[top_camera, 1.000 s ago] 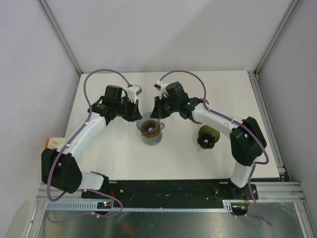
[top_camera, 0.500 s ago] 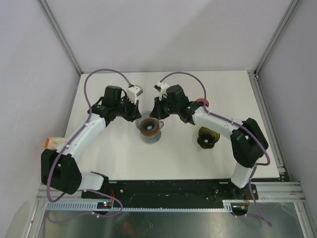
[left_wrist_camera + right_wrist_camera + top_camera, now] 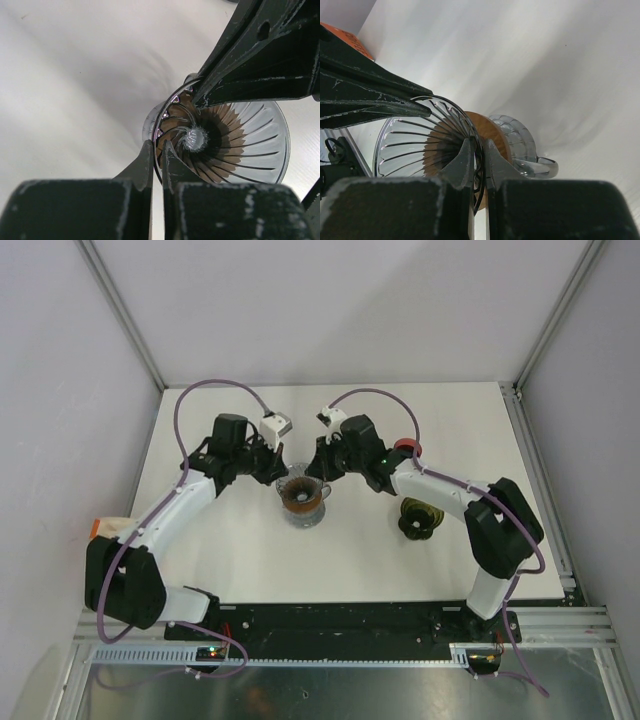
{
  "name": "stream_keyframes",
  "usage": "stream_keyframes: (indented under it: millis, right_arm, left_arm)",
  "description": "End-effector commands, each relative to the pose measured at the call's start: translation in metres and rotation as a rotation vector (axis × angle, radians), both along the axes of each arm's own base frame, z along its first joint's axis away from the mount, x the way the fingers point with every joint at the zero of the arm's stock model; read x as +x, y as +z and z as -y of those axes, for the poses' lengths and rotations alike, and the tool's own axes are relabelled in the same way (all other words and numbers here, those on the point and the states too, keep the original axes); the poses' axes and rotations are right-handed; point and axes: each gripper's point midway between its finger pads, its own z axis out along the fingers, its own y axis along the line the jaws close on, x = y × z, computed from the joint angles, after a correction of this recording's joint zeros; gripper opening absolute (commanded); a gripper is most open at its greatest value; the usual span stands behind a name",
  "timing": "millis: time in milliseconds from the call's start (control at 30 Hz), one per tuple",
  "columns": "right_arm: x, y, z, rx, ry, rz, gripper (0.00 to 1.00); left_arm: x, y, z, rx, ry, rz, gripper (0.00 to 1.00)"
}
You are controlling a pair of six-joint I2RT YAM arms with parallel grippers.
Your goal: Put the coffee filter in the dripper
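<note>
A clear cone (image 3: pixel 302 497) with black ribs and a black rim stands on the white table, brown toward its centre. In the right wrist view the cone (image 3: pixel 415 145) sits on a brown collar (image 3: pixel 492 132) over a clear glass base with a handle (image 3: pixel 520 145). My left gripper (image 3: pixel 280 473) is shut on the cone's left rim (image 3: pixel 157 149). My right gripper (image 3: pixel 318 470) is shut on the opposite rim (image 3: pixel 479 149). I cannot tell whether the brown inside the cone (image 3: pixel 210 150) is a paper filter.
A dark olive fluted object (image 3: pixel 418 517) stands on the table to the right of the cone. A small red thing (image 3: pixel 407 447) lies behind the right arm. An orange thing (image 3: pixel 97 527) sits off the table's left edge. Metal frame posts stand at the far corners.
Both grippers have shifted a little to the right, and the cone between them has barely moved. Both grips are unchanged.
</note>
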Motion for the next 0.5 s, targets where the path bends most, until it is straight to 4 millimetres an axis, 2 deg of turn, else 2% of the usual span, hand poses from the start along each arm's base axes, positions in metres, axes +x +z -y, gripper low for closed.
stream_keyframes:
  millis: [0, 333, 467]
  right_arm:
    - [-0.012, -0.077, 0.026, -0.206, -0.017, -0.045, 0.0]
    - [-0.01, -0.071, 0.026, -0.2, -0.029, -0.011, 0.0]
    - [-0.007, -0.059, 0.026, -0.181, -0.044, 0.012, 0.0]
  left_arm:
    - [-0.048, -0.075, -0.017, 0.154, -0.059, -0.239, 0.0]
    - [-0.055, -0.096, -0.022, 0.193, -0.069, -0.276, 0.0]
    - [-0.05, -0.084, -0.016, 0.152, -0.051, -0.268, 0.0]
